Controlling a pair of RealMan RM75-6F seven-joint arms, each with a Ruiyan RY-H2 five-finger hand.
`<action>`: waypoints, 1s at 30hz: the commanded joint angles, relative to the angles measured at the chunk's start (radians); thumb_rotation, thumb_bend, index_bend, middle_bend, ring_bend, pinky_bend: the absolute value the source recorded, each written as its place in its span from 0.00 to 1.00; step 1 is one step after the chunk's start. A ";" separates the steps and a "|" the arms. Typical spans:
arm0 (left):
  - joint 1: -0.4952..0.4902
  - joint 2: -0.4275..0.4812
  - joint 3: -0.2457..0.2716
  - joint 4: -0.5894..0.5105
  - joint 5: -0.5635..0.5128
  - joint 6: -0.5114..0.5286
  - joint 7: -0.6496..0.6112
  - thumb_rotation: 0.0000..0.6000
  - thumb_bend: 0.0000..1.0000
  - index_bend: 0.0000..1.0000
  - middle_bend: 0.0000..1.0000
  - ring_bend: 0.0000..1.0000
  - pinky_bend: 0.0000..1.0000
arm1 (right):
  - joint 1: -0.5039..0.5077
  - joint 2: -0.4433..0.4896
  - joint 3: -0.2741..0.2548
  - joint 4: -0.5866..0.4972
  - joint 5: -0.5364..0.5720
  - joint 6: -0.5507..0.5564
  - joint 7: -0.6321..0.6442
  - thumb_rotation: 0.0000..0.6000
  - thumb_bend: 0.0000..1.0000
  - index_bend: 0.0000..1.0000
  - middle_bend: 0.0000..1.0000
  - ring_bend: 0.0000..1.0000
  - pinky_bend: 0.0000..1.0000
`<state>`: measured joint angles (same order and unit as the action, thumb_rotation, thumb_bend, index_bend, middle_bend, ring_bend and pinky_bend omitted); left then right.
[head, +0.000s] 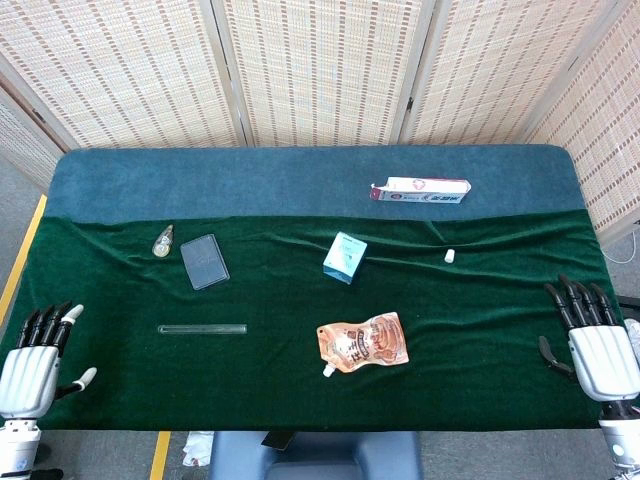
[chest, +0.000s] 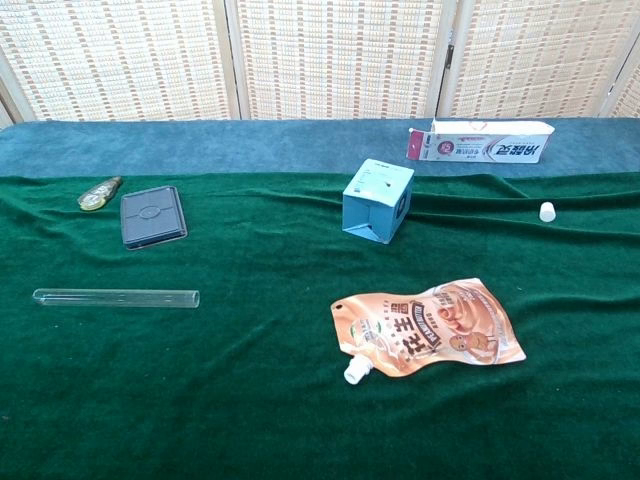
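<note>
Your table wears a dark green velvet cloth (head: 300, 380), rumpled along its far edge, over a blue-grey cover (head: 250, 175) that shows as a band at twelve o'clock. Woven bamboo screens (head: 320, 60) close off the room behind it, and yellow floor tape (head: 25, 250) runs past the edge at nine o'clock.

Your left hand (head: 35, 365) rests at the corner at eight o'clock, fingers spread and holding nothing. Nearest to it lies a clear glass test tube (head: 202, 328) — long, slim, lying flat on the cloth, towards three o'clock from that hand and well apart from it.

Your right hand (head: 595, 340) sits at four o'clock, likewise released, fingers apart. The chest view shows neither hand.

Near the centre an orange spouted drink pouch (chest: 430, 330) lies flat, its white cap towards seven o'clock. Beyond it, at twelve o'clock, stands a small teal carton (chest: 377, 200), tilted. A white and red toothpaste box (chest: 480, 142) lies on the blue band, a small white cap (chest: 547, 211) at five o'clock of it. At ten o'clock lie a dark flat case (chest: 152, 216) and, just beside it, a small yellowish correction tape dispenser.
</note>
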<state>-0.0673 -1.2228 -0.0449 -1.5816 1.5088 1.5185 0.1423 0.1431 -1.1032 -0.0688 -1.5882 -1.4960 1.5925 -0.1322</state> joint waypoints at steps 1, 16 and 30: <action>0.000 -0.002 -0.001 0.002 -0.002 0.000 0.001 1.00 0.21 0.13 0.11 0.06 0.00 | -0.003 -0.003 0.007 0.001 -0.007 -0.006 -0.002 0.74 0.52 0.00 0.00 0.04 0.00; 0.005 -0.007 0.003 0.015 -0.009 0.003 -0.010 1.00 0.21 0.14 0.11 0.06 0.00 | 0.036 -0.008 0.068 -0.017 -0.013 -0.101 -0.059 0.73 0.52 0.00 0.12 0.21 0.06; 0.023 -0.003 0.011 0.026 -0.022 0.012 -0.039 1.00 0.21 0.14 0.11 0.06 0.00 | 0.300 -0.122 0.228 0.112 0.252 -0.523 -0.215 0.73 0.52 0.17 0.63 0.88 0.80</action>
<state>-0.0448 -1.2260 -0.0342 -1.5556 1.4871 1.5296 0.1043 0.3761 -1.1800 0.1163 -1.5313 -1.3244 1.1574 -0.2996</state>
